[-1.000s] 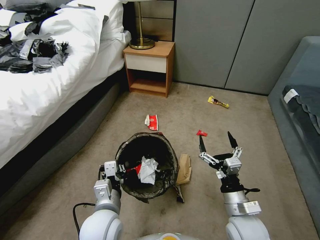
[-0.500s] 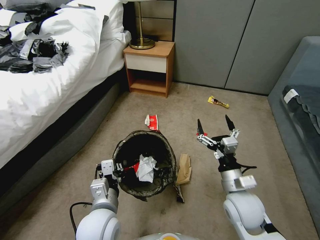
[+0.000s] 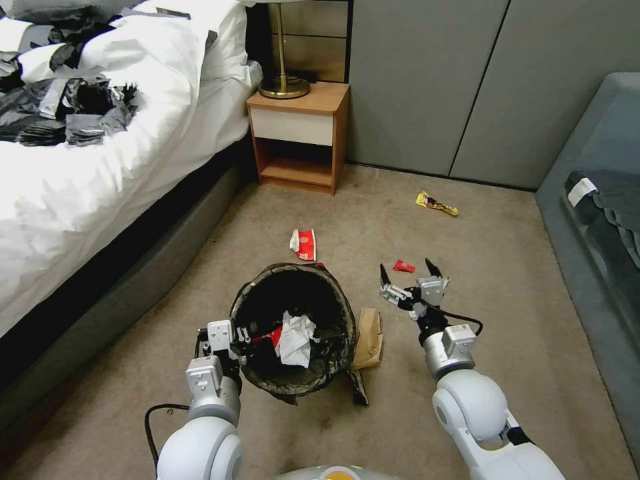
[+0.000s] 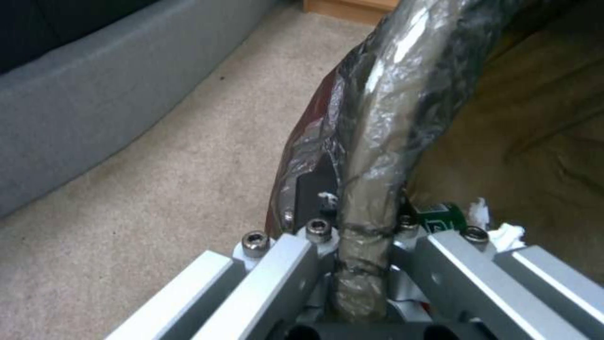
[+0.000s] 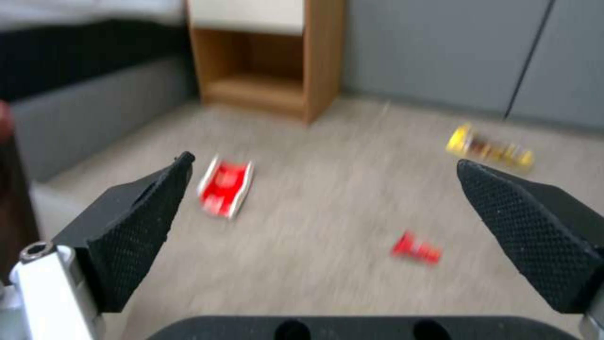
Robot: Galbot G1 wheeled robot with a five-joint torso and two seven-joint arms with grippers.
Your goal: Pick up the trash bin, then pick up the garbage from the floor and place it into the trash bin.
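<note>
Trash bin (image 3: 293,327) is held up off the carpet on the left side, its dark liner folded over the rim, with a crumpled tissue (image 3: 295,339) and a green-labelled bottle (image 4: 440,216) lying inside. Left pincer (image 3: 230,337) is clamped on that rim, the bagged edge pinched between its plates in the left wrist view. Since the hold is on slick bag film over a thin rim, I judge the bin could slide or tip and spill. Next to the bin a brown paper bag (image 3: 368,337) is lying on the floor. Farther over, the right pincer (image 3: 408,280) is hanging low with its fingers (image 5: 135,226) spread wide apart, empty, close to a small red wrapper (image 3: 403,266). The wrapper is flat and light, so the fingertips could scrape carpet or nudge it away instead of closing on it. A crushed red-and-white cup (image 3: 304,244) and a yellow wrapper (image 3: 437,203) are lying well beyond, not yet collected.
</note>
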